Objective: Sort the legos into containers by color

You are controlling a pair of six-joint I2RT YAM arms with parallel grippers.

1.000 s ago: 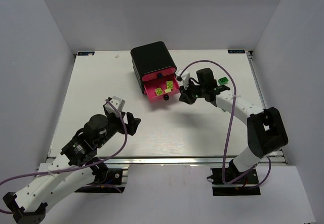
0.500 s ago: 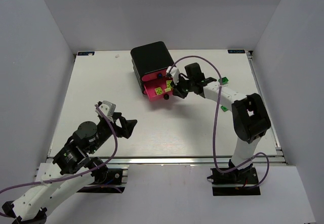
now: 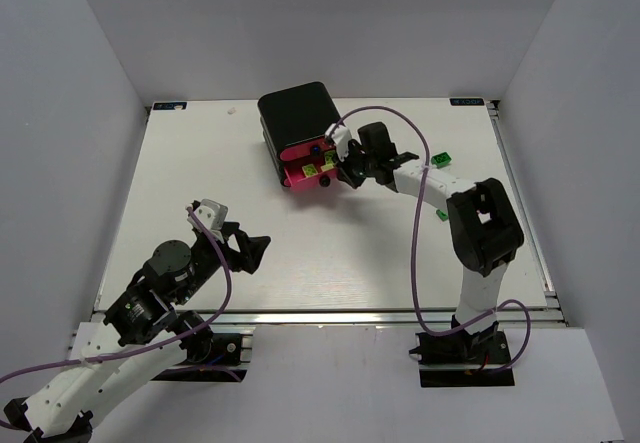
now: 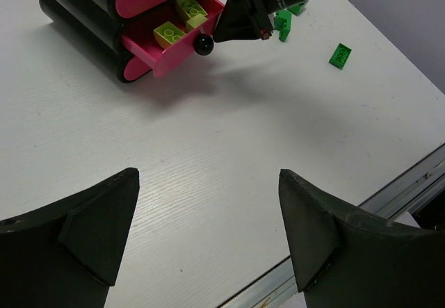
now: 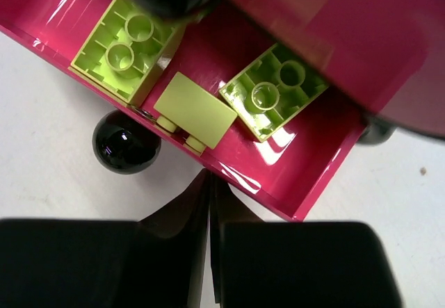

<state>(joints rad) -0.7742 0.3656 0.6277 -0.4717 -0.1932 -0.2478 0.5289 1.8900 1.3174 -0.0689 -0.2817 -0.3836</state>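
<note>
Right gripper, now pinched together and empty, has reached the drawer of yellow legos, seemingly to push it in.

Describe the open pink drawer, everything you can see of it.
The drawer is a shallow, glossy pink plastic tray with low walls. It stands slid out from the front of the black cabinet, beneath a closed pink drawer. A round, shiny black knob sticks out from its front wall. Three pale yellow-green bricks lie inside, two upside down and one on its side. The shut right gripper sits at its front wall, beside the knob.
</note>
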